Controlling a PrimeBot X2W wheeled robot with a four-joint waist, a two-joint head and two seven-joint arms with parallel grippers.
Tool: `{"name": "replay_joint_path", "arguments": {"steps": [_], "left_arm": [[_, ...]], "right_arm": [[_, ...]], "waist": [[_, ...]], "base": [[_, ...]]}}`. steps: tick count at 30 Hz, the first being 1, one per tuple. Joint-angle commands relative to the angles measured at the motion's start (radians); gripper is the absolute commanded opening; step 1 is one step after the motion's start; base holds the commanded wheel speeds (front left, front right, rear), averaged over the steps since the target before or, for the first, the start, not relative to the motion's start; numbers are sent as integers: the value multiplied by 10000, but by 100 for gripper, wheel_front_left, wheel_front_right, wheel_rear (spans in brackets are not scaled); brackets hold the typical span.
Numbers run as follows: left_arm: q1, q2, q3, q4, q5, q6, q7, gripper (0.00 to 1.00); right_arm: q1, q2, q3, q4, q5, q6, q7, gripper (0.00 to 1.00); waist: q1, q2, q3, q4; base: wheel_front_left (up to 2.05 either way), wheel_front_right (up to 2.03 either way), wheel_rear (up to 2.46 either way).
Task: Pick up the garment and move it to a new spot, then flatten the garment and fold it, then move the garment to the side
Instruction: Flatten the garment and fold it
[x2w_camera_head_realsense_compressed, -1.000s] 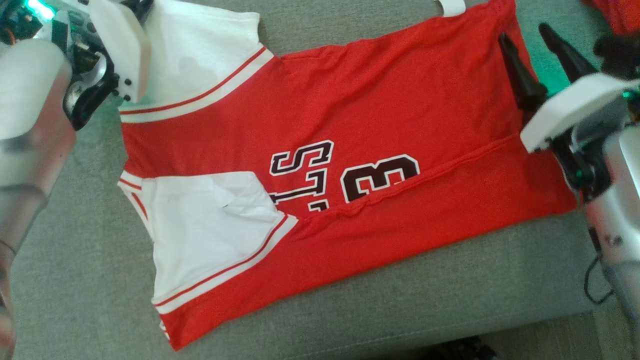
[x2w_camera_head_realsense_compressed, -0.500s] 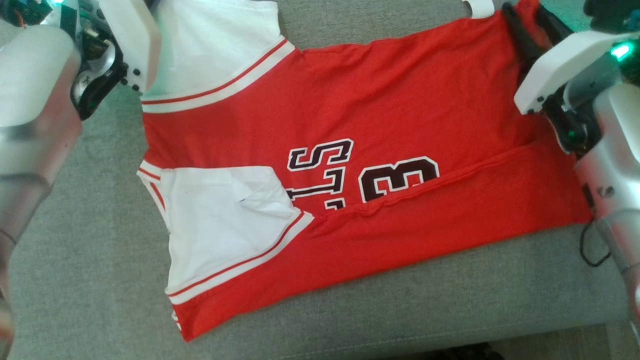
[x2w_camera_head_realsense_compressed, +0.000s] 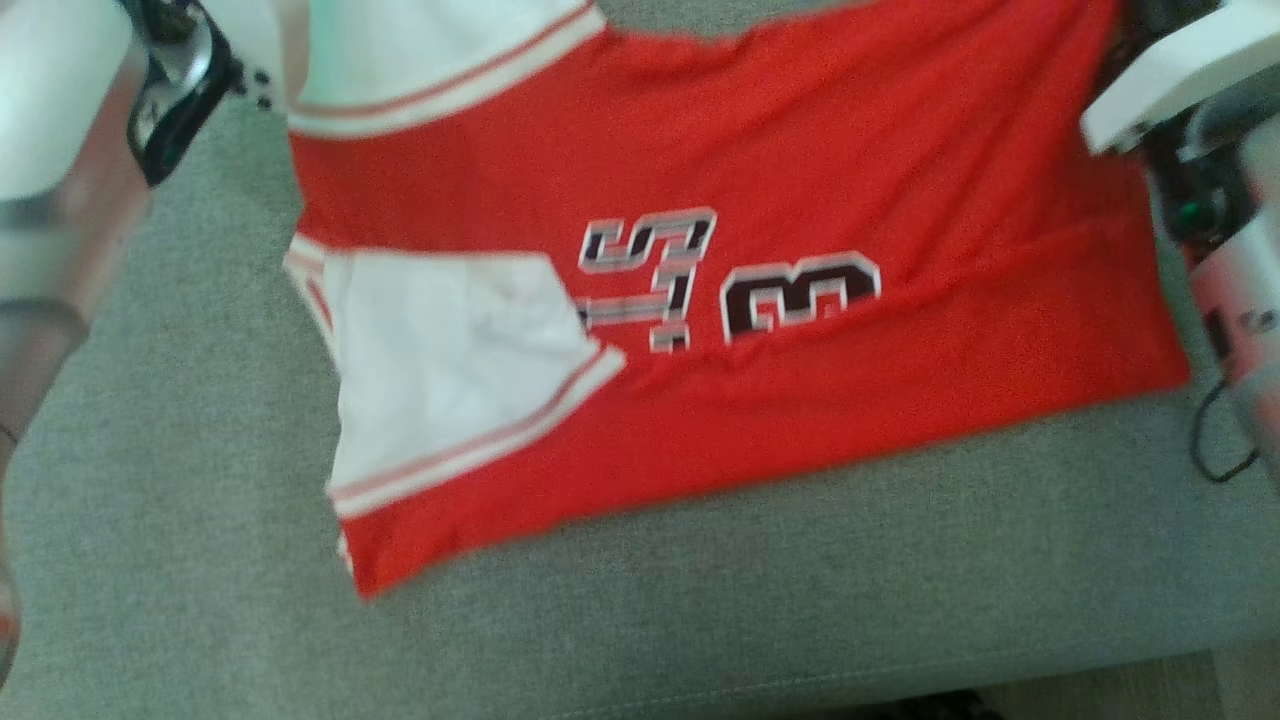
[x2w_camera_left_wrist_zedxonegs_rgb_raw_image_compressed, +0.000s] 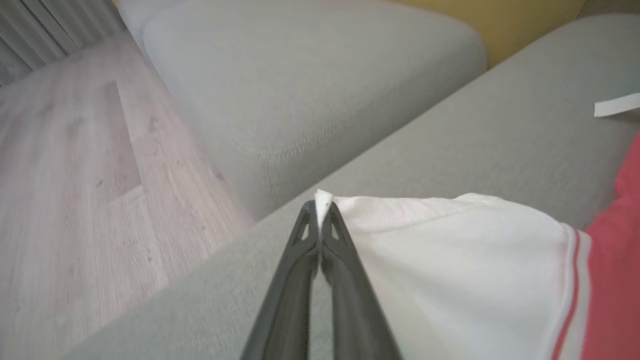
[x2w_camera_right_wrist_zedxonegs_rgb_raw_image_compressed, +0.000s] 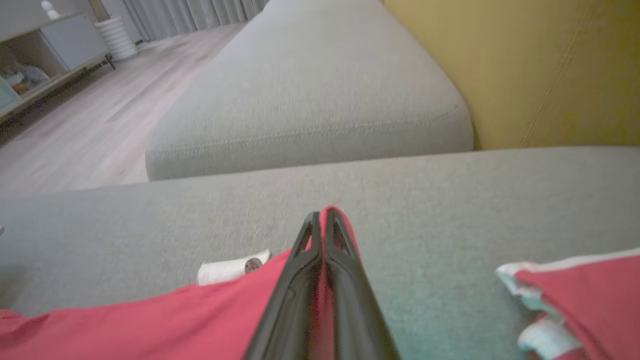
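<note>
Grey coarse-weave sofa cushion (x2w_camera_head_realsense_compressed: 700, 620), with a pale wood-plank floor (x2w_camera_left_wrist_zedxonegs_rgb_raw_image_compressed: 65, 165) beside it. The garment (x2w_camera_head_realsense_compressed: 800, 150) lies spread across the cushion. It is smooth red jersey knit with white sleeves, red-striped trim and black block lettering outlined in white. Left pincer (x2w_camera_left_wrist_zedxonegs_rgb_raw_image_compressed: 320, 202) is pressed together, pinching the white sleeve's corner. Right pincer (x2w_camera_right_wrist_zedxonegs_rgb_raw_image_compressed: 324, 216) is clamped on the garment's red edge, fabric sandwiched between the slim dark fingers.
</note>
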Motion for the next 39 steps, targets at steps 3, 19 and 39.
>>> {"name": "replay_joint_path", "arguments": {"steps": [3,19,39], "left_arm": [[-1002,141,411,46,265,21,-1258,0],[1654,1297,-500,-2407,-678,183,-2100,0],[5504,3918,-917,-8285,-1350,3203,-1883,3]], "right_arm": [[-383,-487,-69,-144,344,65,-532,0],[2106,-1795,444,-1190,1154,65,-798,0],[5854,-1888,-1599,-3350,340,65,-101,0]], "waist": [[0,0,-208,56],[0,0,-1195,687],[0,0,-1567,853]], "base": [[0,0,0],[0,0,0],[0,0,0]]}}
